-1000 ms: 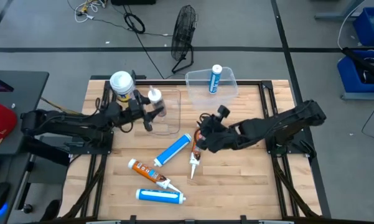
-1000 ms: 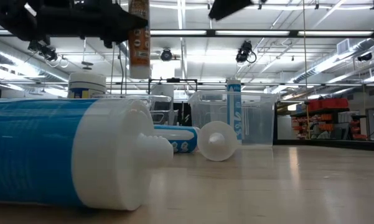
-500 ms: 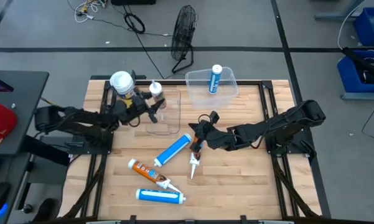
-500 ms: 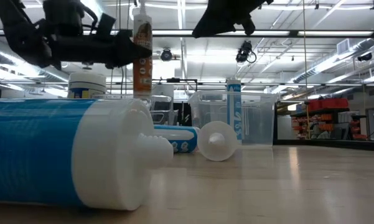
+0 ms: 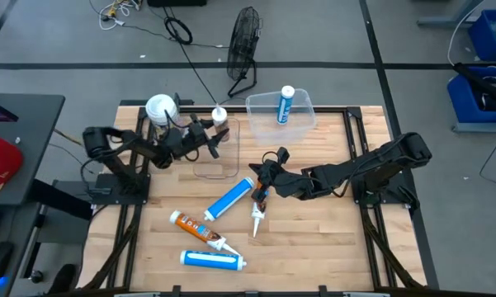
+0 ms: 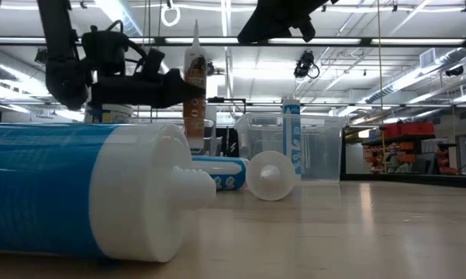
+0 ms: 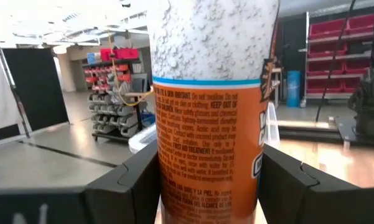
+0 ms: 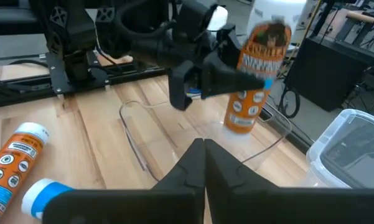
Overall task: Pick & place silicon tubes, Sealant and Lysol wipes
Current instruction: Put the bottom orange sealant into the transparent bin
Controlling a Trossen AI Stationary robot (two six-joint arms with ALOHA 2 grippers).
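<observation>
My left gripper (image 5: pixel 214 134) is shut on an orange-and-white sealant tube (image 6: pixel 194 87) that it holds upright, nozzle up, over the clear left container (image 5: pixel 224 158). The Lysol wipes canister (image 5: pixel 160 108), with its white lid, stands on its base at the back left. My right gripper (image 8: pixel 203 148) is shut and empty, raised above a second orange tube (image 5: pixel 259 204) that lies on the table. A blue tube (image 5: pixel 229 199) lies beside that one. My left gripper pinches the tube's orange labelled body (image 7: pixel 206 168) between its two fingers (image 7: pixel 127 180), below the white upper part. The fingers come level from the table's left and lie across the tube. The tube stands upright, its lower end (image 8: pixel 239 126) down at the container; whether it rests there I cannot tell.
Another orange tube (image 5: pixel 196 228) and a blue tube (image 5: pixel 212 260) lie near the front edge; the blue one fills the low view's foreground (image 6: pixel 70 190). A second clear container (image 5: pixel 301 115) at the back holds a blue tube (image 5: pixel 285 104) upright.
My left gripper has carried the sealant tube toward the table's far edge and down, from above the container's near side to over its far part; the tube has stayed upright. My right gripper has shifted a little toward the table's left.
</observation>
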